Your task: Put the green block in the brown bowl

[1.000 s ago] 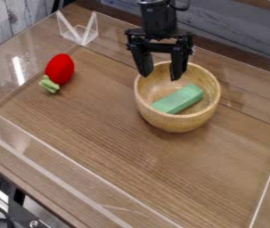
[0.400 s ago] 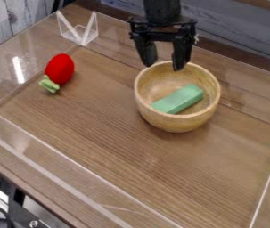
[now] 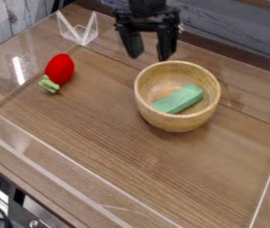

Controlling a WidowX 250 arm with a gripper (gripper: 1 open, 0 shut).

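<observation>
Hand: the black hand hangs in the air over the far edge of the tabletop, pointing steeply down, beyond the bowl and toward its left side. Its two fingers are spread wide apart with nothing between them, and they touch nothing.

Green block: the green block lies inside the brown bowl, resting on the bottom, tilted so that one end points to the far right wall and the other to the near left. It is flat, light green and shorter than the bowl is wide.

Brown bowl: the brown bowl stands upright on the tabletop, in its right half and nearer the far edge than the near one. It is round, light tan wood with thick walls. The hand is clear of its rim.

Strawberry toy: a red strawberry toy with a green stem lies near the left edge of the tabletop, well apart from the bowl.

Clear stand: a small clear plastic piece sits at the far left corner.

Tabletop: the wood-grain tabletop is bordered by low clear walls along its edges.
</observation>
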